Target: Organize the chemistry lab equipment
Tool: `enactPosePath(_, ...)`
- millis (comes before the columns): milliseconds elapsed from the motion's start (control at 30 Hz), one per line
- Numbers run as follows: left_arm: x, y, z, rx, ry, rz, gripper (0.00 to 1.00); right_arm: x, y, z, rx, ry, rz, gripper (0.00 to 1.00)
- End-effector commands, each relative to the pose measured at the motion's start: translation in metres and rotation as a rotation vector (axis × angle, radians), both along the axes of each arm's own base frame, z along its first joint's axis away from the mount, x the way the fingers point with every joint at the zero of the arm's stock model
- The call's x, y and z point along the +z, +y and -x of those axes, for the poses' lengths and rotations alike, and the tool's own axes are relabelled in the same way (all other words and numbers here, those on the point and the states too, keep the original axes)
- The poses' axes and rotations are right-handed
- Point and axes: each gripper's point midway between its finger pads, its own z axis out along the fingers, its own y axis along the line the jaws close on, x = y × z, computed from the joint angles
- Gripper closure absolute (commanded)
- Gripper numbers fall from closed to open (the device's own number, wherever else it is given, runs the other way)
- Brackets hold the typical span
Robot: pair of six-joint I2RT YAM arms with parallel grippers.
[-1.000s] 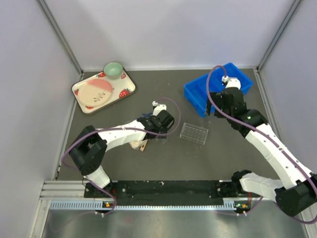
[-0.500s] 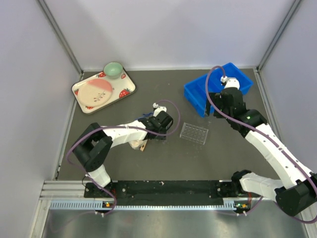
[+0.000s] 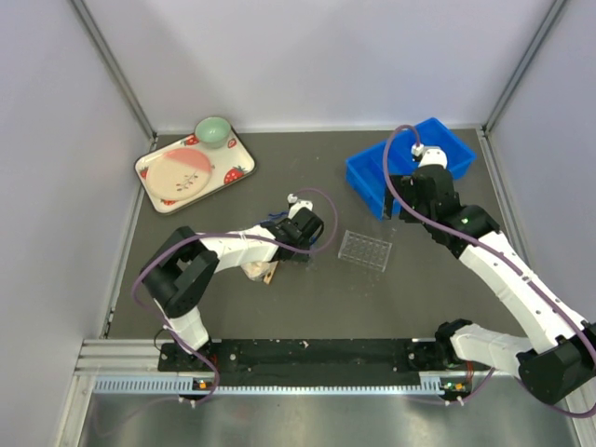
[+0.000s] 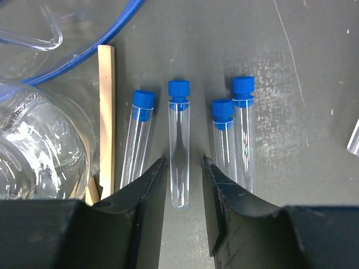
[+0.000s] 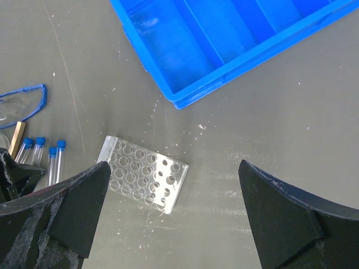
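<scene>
Left pincer [image 4: 183, 166]: jaws apart, straddling one blue-capped tube [image 4: 179, 140] with a thin gap each side and no contact that I can see. Risk 1: it only covers the rounded bottom end, and the cap end sticks out well ahead of the tips. On squeeze the slick round tube may squirt forward. Once lifted it may droop cap-down and miss a rack hole. Risk 2: tight clearance. The left neighbour tube [image 4: 136, 140] runs just outside the left finger, its lower end hidden by that finger. The right neighbour tubes [image 4: 222, 140] sit just outside the right finger in the same way. Any sideways offset likely rolls them or pinches two at once. The wooden stick [image 4: 106, 117] lies just beyond the left neighbour, with the glass flask [image 4: 39, 151] beyond that, so a rolled tube would end up there. All lie flat on the surface [image 4: 314, 84]. Right pincer [image 5: 174, 165]: wide apart, holding nothing, hovering near the tube rack [image 5: 143, 176], which lies flat below, off towards its left finger. The blue bin [image 5: 224, 39] is farther ahead. The rack looks loose, so inserting a tube could shove it unless it is steadied.
</scene>
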Motion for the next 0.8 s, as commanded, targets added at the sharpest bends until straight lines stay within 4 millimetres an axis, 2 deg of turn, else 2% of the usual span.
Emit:
enactPosePath(0, -0.018, 0.002, 0.005, -0.003, 0.032, -0.01, 0.66, 0.001, 0.007, 0.001, 0.029, -0.01, 0.009, 0.02)
enactPosePath(67, -0.022, 0.004, 0.006, 0.002, 0.041, -0.019, 0.68, 0.0, 0.008, 0.001, 0.032, -0.008, 0.01, 0.02)
enactPosePath(100, -0.023, 0.005, 0.007, 0.004, 0.043, -0.024, 0.74, 0.0, 0.007, 0.001, 0.03, -0.008, 0.013, 0.02)
enactPosePath(300, -0.025, 0.01, 0.01, 0.017, 0.055, -0.042, 0.88, 0.0, 0.007, 0.004, 0.033, -0.008, 0.011, 0.02)
enactPosePath(333, -0.025, 0.011, 0.011, 0.017, 0.055, -0.042, 0.97, 0.0, 0.008, 0.004, 0.035, -0.01, 0.011, 0.02)
enactPosePath(367, -0.023, 0.011, 0.011, 0.019, 0.052, -0.04, 1.0, 0.001, 0.008, 0.005, 0.036, -0.011, 0.01, 0.02)
enactPosePath(433, -0.019, 0.012, 0.011, 0.021, 0.049, -0.041, 1.0, 0.001, 0.007, 0.006, 0.038, -0.01, 0.014, 0.02)
enactPosePath(633, 0.013, 0.009, 0.008, 0.003, 0.013, -0.009, 1.0, 0.012, 0.013, 0.012, 0.074, -0.012, -0.02, 0.02)
enactPosePath(767, 0.053, 0.004, 0.012, -0.044, -0.027, 0.058, 1.0, 0.026, 0.022, 0.022, 0.132, -0.022, -0.073, 0.01)
